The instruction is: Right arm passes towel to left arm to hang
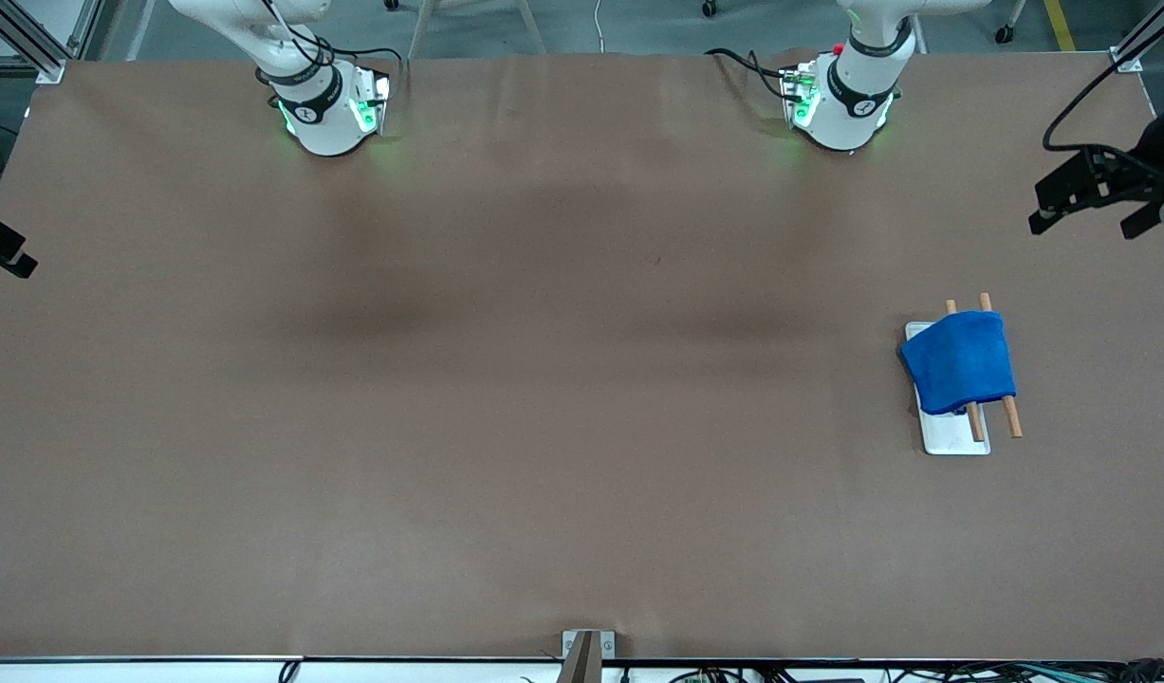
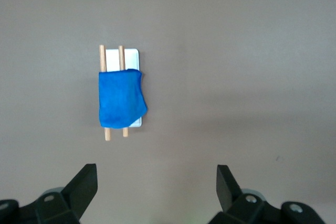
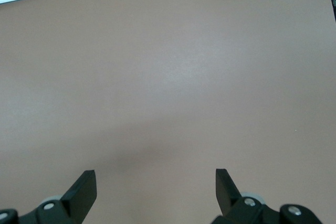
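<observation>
The towel (image 1: pixel 958 363) is already being carried by the rack's rods (image 1: pixel 1012 417). Nothing is being gripped: the left gripper (image 1: pixel 1094 207) and right gripper (image 3: pixel 156 186) are being held wide open, so no further move is judged needed.

No readable text, label, brand name, number or sign shows on anything in any of the three views.

A brown counter (image 1: pixel 544 398) is carrying the two robot bases, the right arm's (image 1: pixel 327 112) and the left arm's (image 1: pixel 842 106), along its edge farthest from the front camera. A small white plate (image 1: pixel 951 434) is lying flat on it toward the left arm's end, nearer the front camera than the left claw (image 1: pixel 1094 204), well apart from it.
</observation>
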Tool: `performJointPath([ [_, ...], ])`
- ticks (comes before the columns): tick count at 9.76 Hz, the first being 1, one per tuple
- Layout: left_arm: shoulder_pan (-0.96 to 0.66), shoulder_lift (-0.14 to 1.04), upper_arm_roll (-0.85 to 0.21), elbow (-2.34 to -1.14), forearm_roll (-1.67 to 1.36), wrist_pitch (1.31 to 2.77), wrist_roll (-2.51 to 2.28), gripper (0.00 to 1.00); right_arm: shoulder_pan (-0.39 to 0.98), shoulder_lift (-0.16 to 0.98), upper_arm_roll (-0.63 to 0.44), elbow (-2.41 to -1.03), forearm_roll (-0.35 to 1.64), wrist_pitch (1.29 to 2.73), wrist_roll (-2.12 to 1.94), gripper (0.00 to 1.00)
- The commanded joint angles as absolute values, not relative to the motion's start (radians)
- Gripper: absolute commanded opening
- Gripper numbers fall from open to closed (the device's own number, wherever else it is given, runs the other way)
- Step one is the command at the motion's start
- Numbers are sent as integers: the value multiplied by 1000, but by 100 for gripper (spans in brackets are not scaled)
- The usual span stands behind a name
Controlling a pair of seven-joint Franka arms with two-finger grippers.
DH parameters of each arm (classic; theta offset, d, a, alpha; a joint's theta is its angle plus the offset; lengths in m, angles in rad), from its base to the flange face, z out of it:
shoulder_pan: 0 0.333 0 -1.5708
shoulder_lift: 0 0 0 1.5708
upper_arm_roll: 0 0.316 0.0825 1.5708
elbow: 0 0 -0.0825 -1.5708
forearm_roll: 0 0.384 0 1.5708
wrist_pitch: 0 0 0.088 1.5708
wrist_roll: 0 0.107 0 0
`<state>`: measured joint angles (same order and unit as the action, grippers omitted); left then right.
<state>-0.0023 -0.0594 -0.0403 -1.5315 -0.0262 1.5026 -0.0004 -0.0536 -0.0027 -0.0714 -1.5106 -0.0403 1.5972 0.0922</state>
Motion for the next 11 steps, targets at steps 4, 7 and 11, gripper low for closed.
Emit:
performJointPath([
  [4,-11,-31,-69,-1531,-20,1464,-76,100,-46,-12,-72,-1522,-48,1608,87,100],
  [7,-6,-35,-101,-1548,12,1460,-124,100,-49,-12,-72,-1522,-46,1606,87,100],
  [11,-35,-38,-66,-1575,6,1479,-101,100,-48,-12,-72,-1522,-40,1614,89,100],
])
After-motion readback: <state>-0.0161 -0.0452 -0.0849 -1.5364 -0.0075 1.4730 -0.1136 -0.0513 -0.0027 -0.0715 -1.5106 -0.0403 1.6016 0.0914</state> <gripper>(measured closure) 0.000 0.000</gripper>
